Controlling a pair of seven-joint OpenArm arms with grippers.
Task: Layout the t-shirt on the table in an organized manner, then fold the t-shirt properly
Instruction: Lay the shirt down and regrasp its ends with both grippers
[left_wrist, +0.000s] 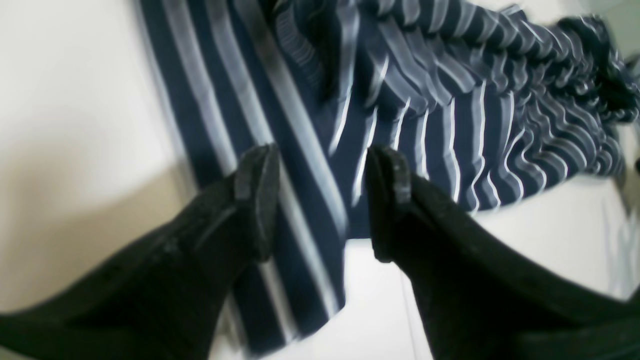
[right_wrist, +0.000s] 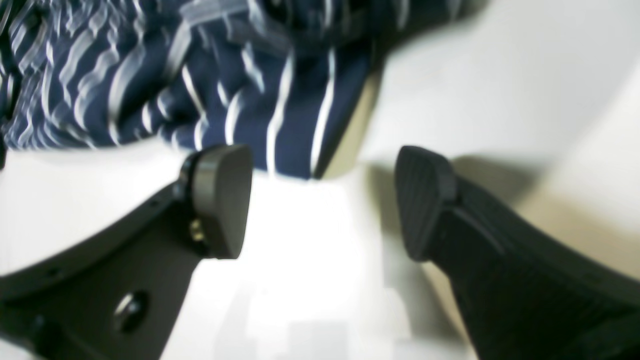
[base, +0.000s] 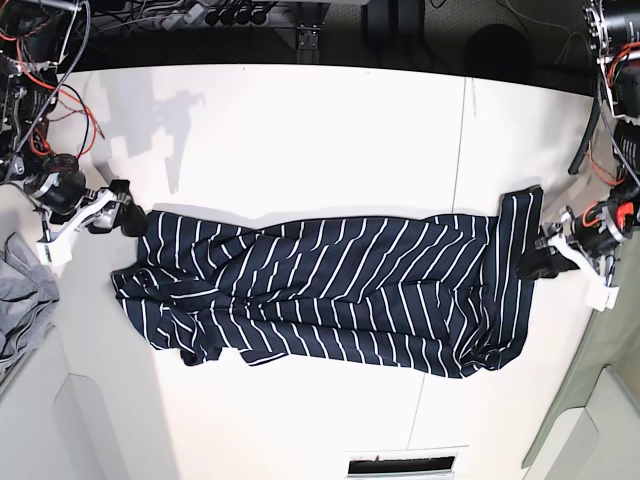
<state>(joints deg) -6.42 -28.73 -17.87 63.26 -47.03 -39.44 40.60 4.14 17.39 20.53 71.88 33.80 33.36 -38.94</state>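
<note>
Shirt (base: 330, 295) is lying stretched across the table (base: 300, 130), its long axis running side to side in the base view, bunched and wrinkled along the near edge and far from flat. Starting at that view's left, the right gripper (base: 118, 218) is sitting just beside the shirt's end, at its upper corner; in the right wrist view its jaws are standing wide apart with only bright table between them, and the striped cloth (right_wrist: 280, 100) is lying just ahead of the fingertips (right_wrist: 222, 200), so it is grasping nothing. Moving across, the middle of the shirt is showing diagonal folds and a doubled layer (one end looks rolled under, though I cannot tell which part of the garment it is). At the right of the base view, the left gripper (base: 548, 255) is sitting at the shirt's other end, close against the upturned strip of cloth there; the left wrist view is showing its jaws apart, with cloth (left_wrist: 320, 165) lying beyond and below the gap between them, and nothing looks pinched, so I am reading it as released. Each arm is therefore nearest its own end, and the shirt is lying inward from both grippers along the one axis. Judging from this, any next spreading move is depending on each gripper reaching inward for a corner on its own side. A grey cloth (base: 20, 290) is resting at the far left edge.
</note>
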